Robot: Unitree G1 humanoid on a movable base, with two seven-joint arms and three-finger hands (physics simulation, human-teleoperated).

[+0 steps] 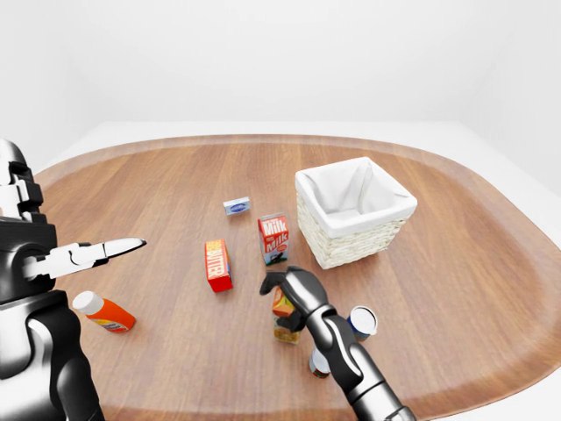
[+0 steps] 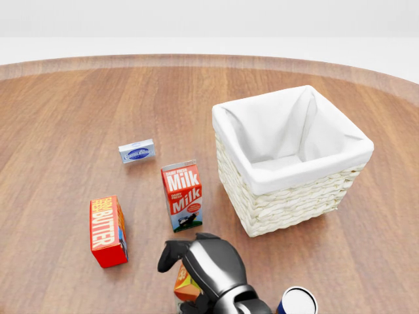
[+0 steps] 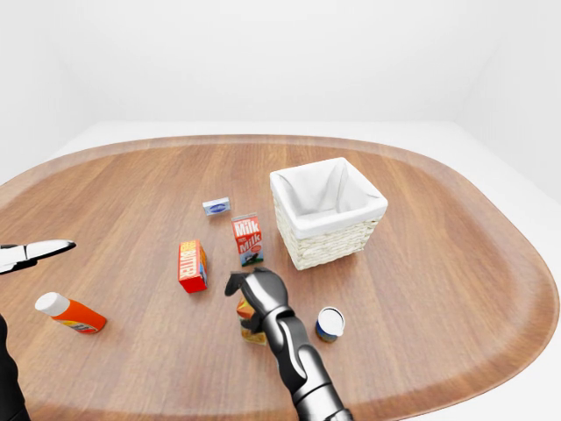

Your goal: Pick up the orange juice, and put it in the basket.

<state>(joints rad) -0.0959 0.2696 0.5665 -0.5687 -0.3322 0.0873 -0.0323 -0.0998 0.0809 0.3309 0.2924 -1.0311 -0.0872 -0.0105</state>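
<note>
Right hand curled over the orange juice, just below the milk carton

Left-eye view: the right hand (image 1: 294, 289) wraps its fingers over the orange juice (image 1: 282, 306), which stands below the milk carton (image 1: 273, 239); the left hand (image 1: 96, 253) hangs with fingers straight and unclasped.
Head view: the carton is likely light, stiff and smooth-sided, best held across its flat faces.
Right-eye view: the basket (image 3: 337, 237), right of the milk carton, holds only its white liner.

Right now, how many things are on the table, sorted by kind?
Cartons: 2, milk carton and juice carton
Boxes: 2, butter box and small blue box
Cans: 2, open can and a second can partly behind the arm
Bottles: 1, orange bottle
Baskets: 1, basket
Total: 8
</note>
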